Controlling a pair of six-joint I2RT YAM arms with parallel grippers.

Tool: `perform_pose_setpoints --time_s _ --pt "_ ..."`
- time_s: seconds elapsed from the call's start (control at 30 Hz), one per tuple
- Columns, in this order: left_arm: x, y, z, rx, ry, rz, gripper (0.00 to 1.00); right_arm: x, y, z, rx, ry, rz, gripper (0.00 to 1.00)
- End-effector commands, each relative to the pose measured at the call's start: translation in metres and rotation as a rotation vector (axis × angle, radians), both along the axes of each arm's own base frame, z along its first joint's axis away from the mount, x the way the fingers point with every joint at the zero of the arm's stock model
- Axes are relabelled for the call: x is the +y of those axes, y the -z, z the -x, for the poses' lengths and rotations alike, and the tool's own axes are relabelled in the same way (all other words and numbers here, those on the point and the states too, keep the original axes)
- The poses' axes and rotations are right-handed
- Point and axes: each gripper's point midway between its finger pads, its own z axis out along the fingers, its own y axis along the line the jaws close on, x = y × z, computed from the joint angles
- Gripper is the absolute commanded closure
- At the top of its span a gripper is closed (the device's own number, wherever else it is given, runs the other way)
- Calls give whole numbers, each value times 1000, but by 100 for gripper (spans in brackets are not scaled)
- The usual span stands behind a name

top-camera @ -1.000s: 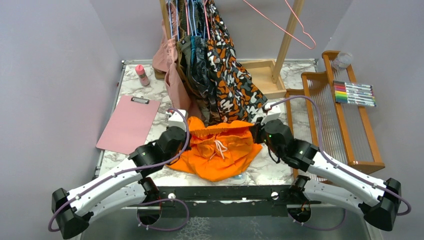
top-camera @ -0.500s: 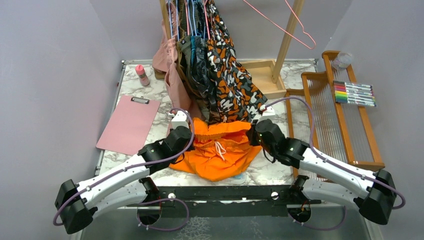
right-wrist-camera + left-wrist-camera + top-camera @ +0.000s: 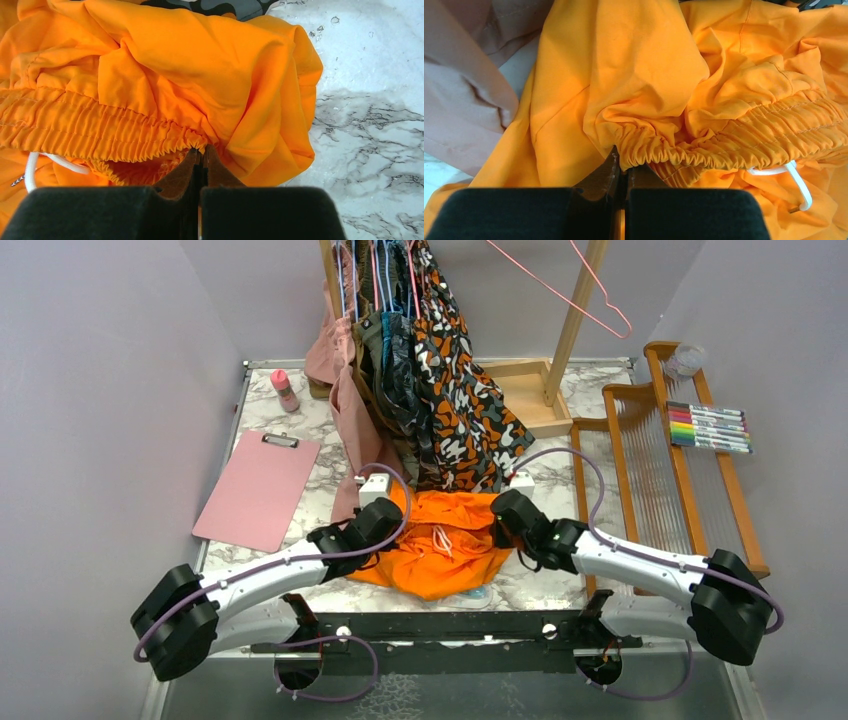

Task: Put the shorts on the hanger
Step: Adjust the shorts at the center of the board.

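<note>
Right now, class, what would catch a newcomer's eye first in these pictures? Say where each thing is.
The bright orange shorts lie crumpled at the near middle of the marble table, with the left gripper and right gripper each shut on the gathered waistband. Behind them hangs a blotchy orange, black and white garment, and a pink hanger dangles at the top right.

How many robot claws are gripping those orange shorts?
2. The left gripper pinches the shorts at the left end of the waistband; the right gripper pinches the right end.
</note>
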Motion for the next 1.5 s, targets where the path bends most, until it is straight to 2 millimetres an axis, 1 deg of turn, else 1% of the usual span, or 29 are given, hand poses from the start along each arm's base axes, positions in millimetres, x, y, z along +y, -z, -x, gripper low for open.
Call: perform_pose_setpoints --time_s 0.0,0.07,0.17,0.2,0.27,0.33,0.43,0.67,0.73,0.83,0.87,0.9,1.0,1.07,1.2,1.33,1.4,1.47 --pt "-20 -26 -15 -45 28 37 100 9 -22 -11 -42 12 -46 98" --pt "-21 -41 -21 -76 30 32 100 11 -38 -15 -86 6 -64 98" --pt "-18 -60 -29 -132 21 18 96 7 -60 -25 -163 16 -60 98" --pt "-16 -64 -32 -145 16 9 96 6 -64 -27 -173 16 -45 99" --pt "-6 -65 -42 -143 -2 -27 100 1 -63 -32 -160 38 6 99" --pt "5 -61 -49 -110 -13 -58 100 -5 -56 -38 -126 59 46 99" --pt "10 -54 -55 -81 2 -65 100 -8 -46 -43 -97 67 48 99" --pt "13 -15 -56 21 28 -119 100 -20 -10 -48 0 111 117 99" --pt "14 -8 -57 37 28 -132 100 -22 -2 -49 23 114 130 99" --pt "11 -2 -54 59 49 -134 100 -20 2 -46 49 92 129 99" --pt "10 -3 -53 61 59 -128 97 -18 1 -44 54 74 119 98" --pt "9 -4 -52 64 68 -122 90 -14 -2 -42 55 48 105 95" --pt "4 -13 -48 56 95 -88 75 -4 -16 -37 44 -27 59 79" --pt "2 -20 -46 45 106 -65 69 1 -28 -34 30 -74 35 72" --pt "0 -34 -42 32 124 -36 57 6 -50 -27 13 -150 12 62" --pt "-1 -47 -39 19 136 -12 49 7 -74 -21 -19 -229 10 55" --pt "-2 -54 -38 8 138 3 47 9 -86 -17 -42 -282 4 52" --pt "-3 -61 -38 -3 140 17 46 16 -98 -10 -66 -372 -16 52"
